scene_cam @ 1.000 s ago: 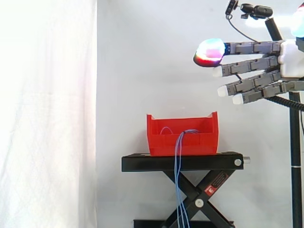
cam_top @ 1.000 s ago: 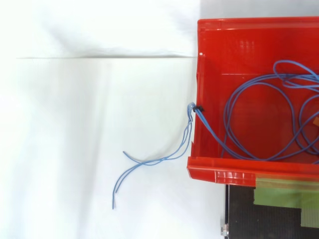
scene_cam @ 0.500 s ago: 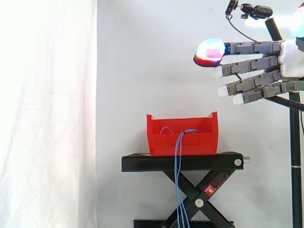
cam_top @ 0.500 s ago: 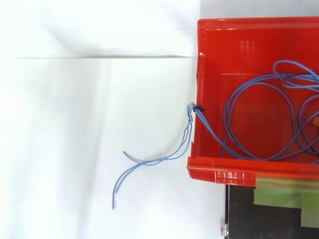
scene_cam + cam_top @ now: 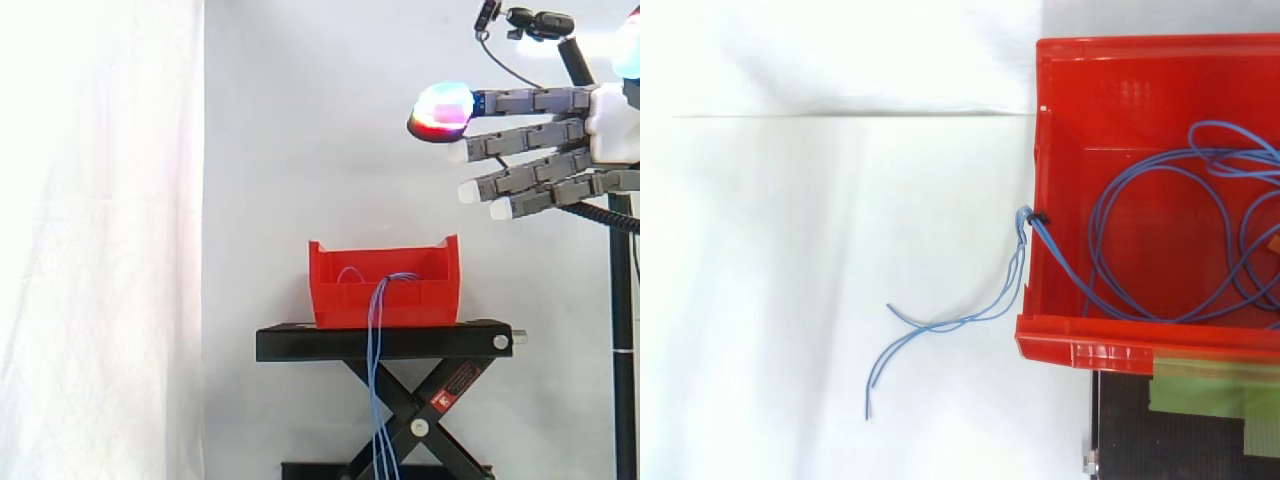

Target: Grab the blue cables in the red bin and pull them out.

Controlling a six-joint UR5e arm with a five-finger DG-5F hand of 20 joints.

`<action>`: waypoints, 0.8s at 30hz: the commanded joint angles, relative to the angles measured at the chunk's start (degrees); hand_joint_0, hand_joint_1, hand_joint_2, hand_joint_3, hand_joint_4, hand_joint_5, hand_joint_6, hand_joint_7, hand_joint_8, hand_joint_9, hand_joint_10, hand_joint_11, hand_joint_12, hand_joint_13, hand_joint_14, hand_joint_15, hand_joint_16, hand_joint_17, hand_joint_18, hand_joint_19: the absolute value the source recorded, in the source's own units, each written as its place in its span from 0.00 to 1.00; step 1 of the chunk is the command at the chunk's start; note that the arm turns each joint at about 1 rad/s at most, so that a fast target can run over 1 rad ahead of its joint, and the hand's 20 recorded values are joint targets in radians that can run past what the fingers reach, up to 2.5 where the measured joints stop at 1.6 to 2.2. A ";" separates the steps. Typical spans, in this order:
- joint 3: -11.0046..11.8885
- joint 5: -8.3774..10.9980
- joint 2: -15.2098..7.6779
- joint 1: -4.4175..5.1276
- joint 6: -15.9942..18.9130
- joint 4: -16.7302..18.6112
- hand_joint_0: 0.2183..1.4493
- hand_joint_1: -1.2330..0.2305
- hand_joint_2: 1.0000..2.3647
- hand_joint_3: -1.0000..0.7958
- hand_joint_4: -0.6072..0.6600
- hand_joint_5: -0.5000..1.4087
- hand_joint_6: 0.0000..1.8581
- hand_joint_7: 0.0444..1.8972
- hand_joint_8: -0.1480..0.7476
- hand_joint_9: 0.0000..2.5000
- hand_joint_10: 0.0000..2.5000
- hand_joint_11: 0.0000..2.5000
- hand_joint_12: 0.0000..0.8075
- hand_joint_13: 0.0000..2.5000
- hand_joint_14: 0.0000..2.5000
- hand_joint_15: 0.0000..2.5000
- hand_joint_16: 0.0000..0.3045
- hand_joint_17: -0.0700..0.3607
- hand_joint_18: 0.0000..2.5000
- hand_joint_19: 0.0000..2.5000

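Side view: one red bin (image 5: 385, 290) on one black stand (image 5: 385, 343), before a white curtain (image 5: 100, 240). Blue cables (image 5: 376, 390) partly looped inside the bin, partly out over the wall facing the camera and hanging straight down past the stand's top, long axis upright, free ends pointing down. Strands too thin and close for a sure count; at least three side by side in the hanging run. One hand (image 5: 540, 150) high at the upper right, above and to the right of the bin, well apart from it and from the cables; fingers straight, slightly fanned, pointing left across the view, holding nothing; topmost fingertip (image 5: 440, 108) glowing cyan over red. Top view: bin (image 5: 1120, 80) at the right, wide blue loops lying flat on its floor; cables gathered at a small dark tie (image 5: 1040, 216) on the left rim, then trailing toward the lower left of the view and ending in three loose tips, two of them close together. Below the bin, a strip of the stand with green tape (image 5: 1210, 385). Against the pictures from a second and half a second back: no change, hand in the same place with the same straight fingers, cables in the same loops and the same hang, bin unmoved.
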 commanded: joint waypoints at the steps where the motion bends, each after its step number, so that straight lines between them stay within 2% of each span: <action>1: 0.00 0.00 0.01 0.05 0.00 0.00 0.39 0.36 0.00 0.00 0.50 0.27 0.00 0.07 0.35 0.00 0.00 0.00 0.42 0.00 0.00 0.02 0.18 0.45 0.00 0.06; 24: 0.00 0.00 0.01 -0.04 0.00 0.00 0.39 0.35 0.00 0.00 0.51 0.28 0.00 0.07 0.36 0.00 0.00 0.00 0.42 0.01 0.00 0.03 0.18 0.45 0.00 0.07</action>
